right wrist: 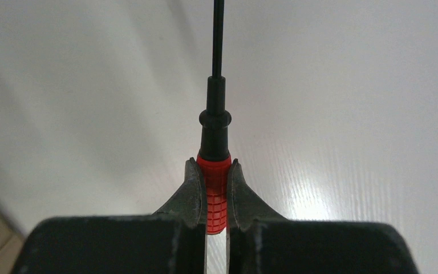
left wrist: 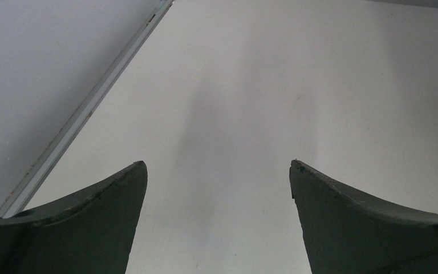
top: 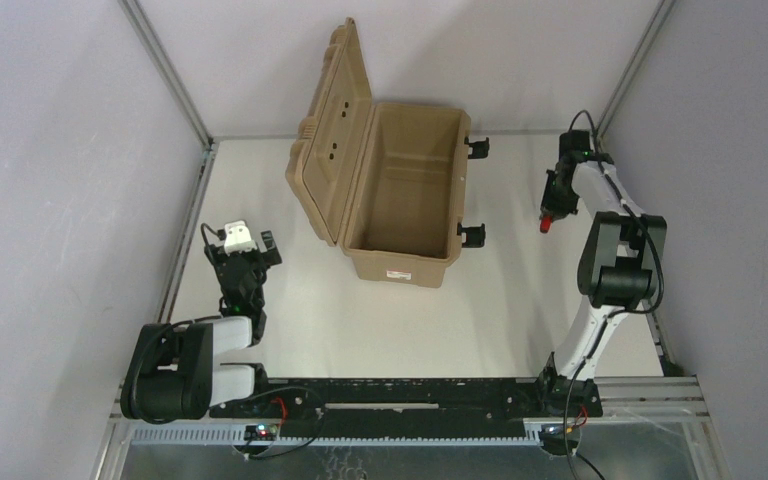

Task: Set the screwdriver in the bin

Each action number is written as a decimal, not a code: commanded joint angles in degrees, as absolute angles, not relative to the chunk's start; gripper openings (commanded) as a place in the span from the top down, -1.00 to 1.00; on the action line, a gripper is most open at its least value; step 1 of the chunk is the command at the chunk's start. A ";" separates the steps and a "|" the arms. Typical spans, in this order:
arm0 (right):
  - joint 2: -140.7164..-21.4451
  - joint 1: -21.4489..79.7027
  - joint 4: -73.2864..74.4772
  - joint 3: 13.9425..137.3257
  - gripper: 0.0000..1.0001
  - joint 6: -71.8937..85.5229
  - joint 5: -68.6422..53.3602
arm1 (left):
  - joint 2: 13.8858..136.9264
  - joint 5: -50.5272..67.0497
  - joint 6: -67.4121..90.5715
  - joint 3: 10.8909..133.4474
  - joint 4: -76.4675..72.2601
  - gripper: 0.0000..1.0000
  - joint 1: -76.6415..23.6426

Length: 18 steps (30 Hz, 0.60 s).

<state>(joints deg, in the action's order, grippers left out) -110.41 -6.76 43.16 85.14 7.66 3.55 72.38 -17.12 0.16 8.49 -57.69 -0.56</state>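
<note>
Clamping screwdriver in right gripper, jaws pinched tight on the red handle just behind the dark collar, shaft sticking out ahead. Sitting over the table on the right side, well apart from the bin (tip touching the table or not: can't tell). Bin standing open, lid tilted up on its left side, nothing visible inside. Left gripper parked near the left edge, jaws wide apart, holding nothing.

Step in hand, judging from this: carrying the screwdriver across to the bin. Doing it well:
- lifting clear first, then swinging left, going over the bin's right wall and the black latches sticking out on that side
- moving smoothly; thin tool in a narrow pinch, likely pivoting if jerked
- centring over the opening, lowering inside before releasing, so no bouncing out
- lining the shaft along the bin's long side, not across a wall
- leaving the left arm parked, not needed here
</note>
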 commanded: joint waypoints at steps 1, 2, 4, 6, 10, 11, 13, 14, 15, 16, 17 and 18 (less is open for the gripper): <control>-102.24 -6.38 50.30 92.15 1.00 6.43 4.03 | 72.25 -16.09 0.97 11.09 -60.47 -1.00 -0.18; -101.54 -6.27 51.69 93.54 1.00 6.49 4.14 | 72.25 -16.11 0.97 11.08 -60.47 -1.00 -0.18; -100.07 -5.81 54.44 96.13 1.00 6.55 4.60 | 72.25 -16.09 0.97 11.12 -60.47 -1.00 -0.18; -98.67 -5.04 56.61 98.60 1.00 7.12 5.26 | 72.25 -16.09 0.97 11.13 -60.47 -1.00 -0.18; -96.21 -3.13 59.19 103.33 1.00 8.79 3.93 | 72.24 -16.10 0.97 11.10 -60.47 -1.00 -0.17; -95.65 -2.70 59.41 104.16 1.00 9.38 2.47 | 72.23 -16.09 0.97 11.08 -60.47 -1.00 -0.18; -94.78 -1.57 59.53 106.11 1.00 11.00 -2.27 | 72.25 -16.13 0.97 11.12 -60.47 -1.00 -0.18; -94.50 -0.79 59.11 106.69 1.00 11.71 -4.81 | 72.22 -16.11 0.97 11.09 -60.47 -1.00 -0.18; -94.17 -0.31 58.49 107.17 1.00 12.58 -7.35 | 72.24 -16.09 0.97 11.10 -60.47 -1.00 -0.18; -93.87 1.48 57.38 107.37 1.00 13.46 -9.71 | 72.25 -16.11 0.97 11.09 -60.47 -1.00 -0.18; -93.71 2.92 56.05 107.43 1.00 14.43 -12.41 | 72.25 -16.09 0.97 11.11 -60.47 -1.00 -0.18; -93.72 4.79 54.68 107.59 1.00 15.53 -15.90 | 72.20 -16.08 0.97 11.08 -60.47 -1.00 -0.18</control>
